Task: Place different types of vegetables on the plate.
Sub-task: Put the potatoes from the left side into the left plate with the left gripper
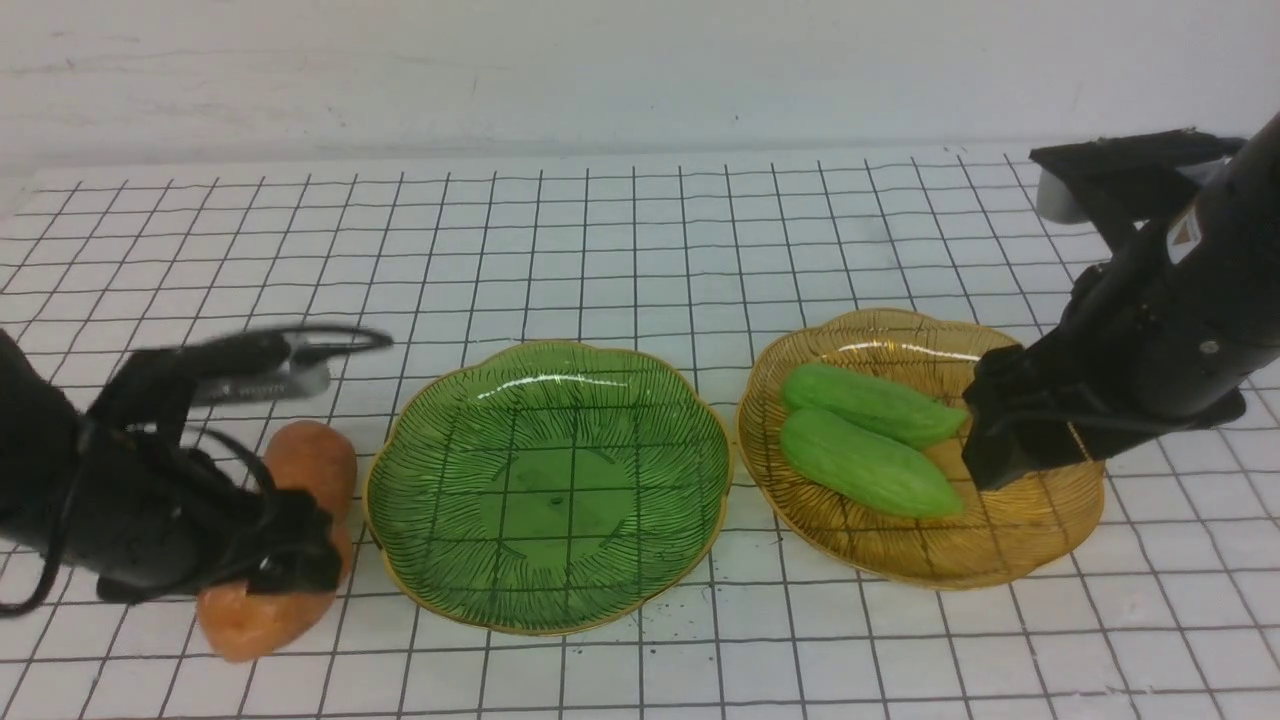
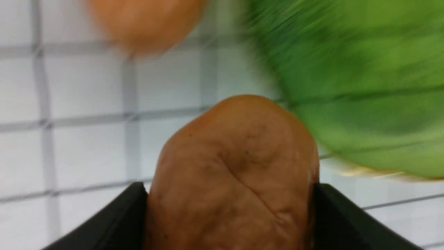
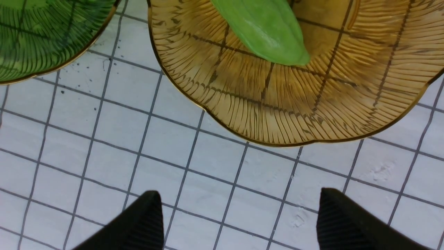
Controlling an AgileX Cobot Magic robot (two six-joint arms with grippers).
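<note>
At the front left, my left gripper (image 1: pixel 298 556) is shut on an orange-brown potato (image 1: pixel 250 620). In the left wrist view, both black fingers (image 2: pixel 329 208) press that potato's (image 2: pixel 236 166) sides. A second potato (image 1: pixel 312 462) lies on the table just behind it, blurred in the left wrist view (image 2: pixel 145 24). The green plate (image 1: pixel 548 590) sits in the middle with nothing on it. Two light green gourds (image 1: pixel 868 462) (image 1: pixel 875 403) lie side by side on the amber plate (image 1: pixel 1000 560). My right gripper (image 3: pixel 239 198) hangs open and holds nothing, by that plate's right side (image 1: pixel 1000 440).
The table is white with a black grid (image 1: pixel 640 230), and a white wall runs along the back. The green plate's rim (image 2: pixel 364 172) lies close beside the held potato. One gourd's tip (image 3: pixel 274 38) and the amber plate's edge (image 3: pixel 277 142) lie ahead of the right fingers.
</note>
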